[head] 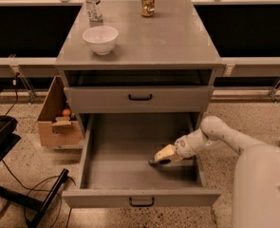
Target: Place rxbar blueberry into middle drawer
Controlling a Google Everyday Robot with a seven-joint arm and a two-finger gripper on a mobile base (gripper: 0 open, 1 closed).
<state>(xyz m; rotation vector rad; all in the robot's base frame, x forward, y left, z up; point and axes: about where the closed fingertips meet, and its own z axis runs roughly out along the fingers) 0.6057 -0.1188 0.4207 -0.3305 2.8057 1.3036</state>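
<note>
Camera view: at left, a white bowl [100, 38] on the grey surface [177, 42]. Below it, the middle drawer [106, 175] stands open. In its right half, the end effector [158, 159] sits low over the floor with the dark snack bar [153, 163] at its tip; its grip cannot be told. Placing seems nearly done: next, lift clear.

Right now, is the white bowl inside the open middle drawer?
No, the white bowl stands on the cabinet top, while the claw is down inside the middle drawer.
</note>
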